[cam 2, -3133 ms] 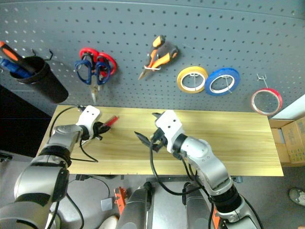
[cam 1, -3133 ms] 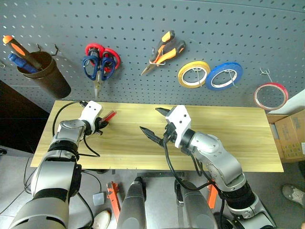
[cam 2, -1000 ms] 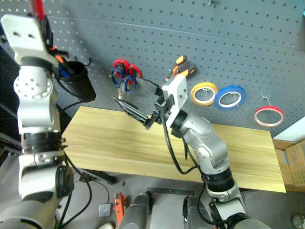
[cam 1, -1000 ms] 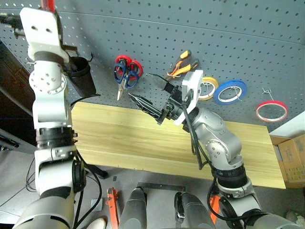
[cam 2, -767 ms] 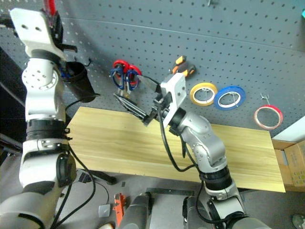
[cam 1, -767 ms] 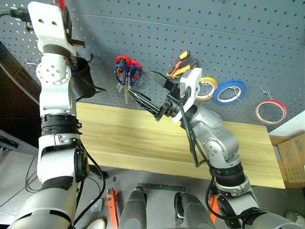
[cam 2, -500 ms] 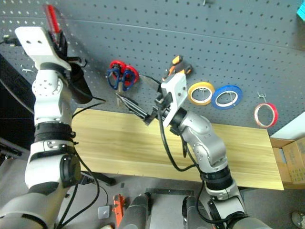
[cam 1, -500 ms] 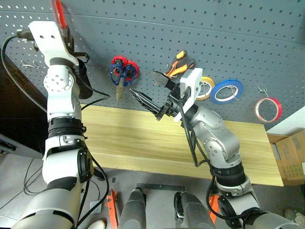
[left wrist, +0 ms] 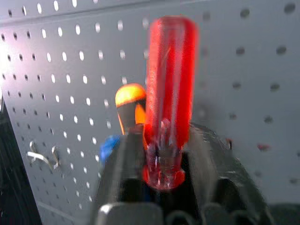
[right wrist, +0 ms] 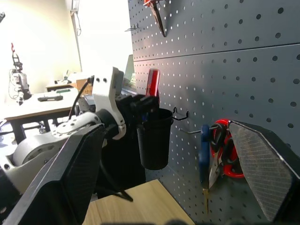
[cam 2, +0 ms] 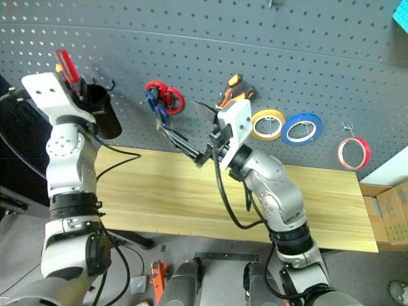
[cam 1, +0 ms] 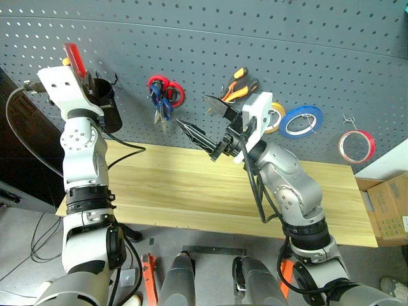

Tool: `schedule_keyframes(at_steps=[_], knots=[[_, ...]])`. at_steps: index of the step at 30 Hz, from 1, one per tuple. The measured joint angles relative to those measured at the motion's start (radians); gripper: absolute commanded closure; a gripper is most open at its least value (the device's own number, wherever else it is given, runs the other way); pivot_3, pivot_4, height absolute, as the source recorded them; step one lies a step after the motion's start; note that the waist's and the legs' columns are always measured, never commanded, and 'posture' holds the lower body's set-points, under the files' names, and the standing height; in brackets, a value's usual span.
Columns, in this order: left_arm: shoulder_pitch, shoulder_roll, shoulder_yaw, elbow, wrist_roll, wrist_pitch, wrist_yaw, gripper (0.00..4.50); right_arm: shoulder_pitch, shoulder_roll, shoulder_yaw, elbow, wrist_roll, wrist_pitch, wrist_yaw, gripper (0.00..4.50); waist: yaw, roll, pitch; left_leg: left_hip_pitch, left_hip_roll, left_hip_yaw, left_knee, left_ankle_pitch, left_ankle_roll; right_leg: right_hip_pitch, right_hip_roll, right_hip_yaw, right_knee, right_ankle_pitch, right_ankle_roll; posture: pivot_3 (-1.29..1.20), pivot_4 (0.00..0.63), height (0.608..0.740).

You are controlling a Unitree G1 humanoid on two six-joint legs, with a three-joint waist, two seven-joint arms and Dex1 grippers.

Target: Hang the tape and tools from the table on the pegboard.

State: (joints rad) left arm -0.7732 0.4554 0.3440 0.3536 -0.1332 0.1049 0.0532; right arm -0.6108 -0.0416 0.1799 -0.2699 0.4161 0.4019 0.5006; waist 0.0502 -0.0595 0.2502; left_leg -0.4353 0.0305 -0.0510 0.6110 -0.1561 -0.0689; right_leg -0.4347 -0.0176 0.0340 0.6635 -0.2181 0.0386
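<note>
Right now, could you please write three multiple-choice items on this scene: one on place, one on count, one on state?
1. Where is the red screwdriver?
A. at the black cup
B. on the table
C. beside the pliers

2. How many tape rolls hang on the pegboard?
A. one
B. two
C. three

3. The right gripper is:
A. open and empty
B. shut on scissors
C. holding tape

Answers: 1 A, its handle stands between the left gripper fingers over the cup. 2 C, yellow, blue, red. 3 A, its fingers are spread with nothing between.
</note>
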Motion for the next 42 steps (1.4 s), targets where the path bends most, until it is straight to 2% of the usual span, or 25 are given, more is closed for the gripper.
schedule_keyframes(at_steps=[6, 13, 25, 30, 33, 37, 42], knots=[[0.000, 0.001, 0.002, -0.033, -0.011, 0.022, -0.002, 0.03, 0.000, 0.000, 0.000, 0.000, 0.000, 0.000, 0.000, 0.00, 0.000, 0.000, 0.000, 0.001, 0.000, 0.000, 0.000, 0.000, 0.000, 0.001, 0.000, 0.000, 0.000, 0.000, 0.000, 0.17, 0.163, 0.740], [0.000, 0.001, 0.004, -0.044, -0.019, 0.041, 0.005, 0.03, 0.000, -0.006, 0.000, 0.000, -0.002, 0.000, 0.000, 0.00, 0.000, 0.000, 0.000, 0.001, 0.000, 0.000, 0.000, 0.000, 0.000, 0.001, 0.000, 0.000, 0.000, 0.000, 0.000, 0.17, 0.157, 0.740], [0.004, -0.002, -0.048, -0.208, -0.001, 0.104, -0.017, 0.03, 0.000, -0.032, -0.002, 0.003, -0.068, -0.021, -0.031, 0.00, 0.002, -0.001, -0.006, 0.001, 0.000, 0.000, 0.000, 0.001, 0.000, 0.002, 0.000, 0.000, 0.000, 0.000, 0.000, 0.17, 0.131, 0.740], [0.058, -0.088, -0.135, -0.380, -0.025, 0.218, -0.065, 0.03, 0.060, -0.100, -0.003, -0.036, -0.143, -0.024, -0.072, 0.00, 0.008, 0.000, -0.021, 0.002, -0.001, 0.000, 0.000, 0.001, 0.000, 0.006, -0.001, 0.000, -0.004, 0.000, 0.000, 0.16, 0.111, 0.740], [0.144, -0.182, -0.199, -0.503, -0.056, 0.319, -0.066, 0.03, 0.182, -0.136, -0.004, -0.104, -0.189, -0.026, -0.111, 0.00, 0.006, 0.000, -0.040, 0.005, -0.001, 0.000, -0.001, 0.000, 0.000, 0.010, -0.001, 0.000, -0.006, 0.000, 0.000, 0.14, 0.100, 0.740], [0.210, -0.278, -0.314, -0.615, -0.088, 0.412, -0.088, 0.03, 0.303, -0.150, 0.001, -0.188, -0.251, -0.026, -0.163, 0.00, -0.001, 0.002, -0.045, 0.008, -0.001, 0.000, 0.000, 0.001, 0.001, 0.012, 0.000, 0.001, -0.006, 0.000, 0.001, 0.10, 0.083, 0.740], [0.321, -0.299, -0.341, -0.666, -0.092, 0.433, -0.110, 0.03, 0.429, -0.176, -0.003, -0.250, -0.313, -0.034, -0.207, 0.00, -0.035, 0.013, -0.080, 0.021, -0.001, 0.004, -0.001, 0.001, 0.001, 0.023, 0.000, 0.005, -0.009, -0.004, -0.001, 0.07, 0.062, 0.740]])
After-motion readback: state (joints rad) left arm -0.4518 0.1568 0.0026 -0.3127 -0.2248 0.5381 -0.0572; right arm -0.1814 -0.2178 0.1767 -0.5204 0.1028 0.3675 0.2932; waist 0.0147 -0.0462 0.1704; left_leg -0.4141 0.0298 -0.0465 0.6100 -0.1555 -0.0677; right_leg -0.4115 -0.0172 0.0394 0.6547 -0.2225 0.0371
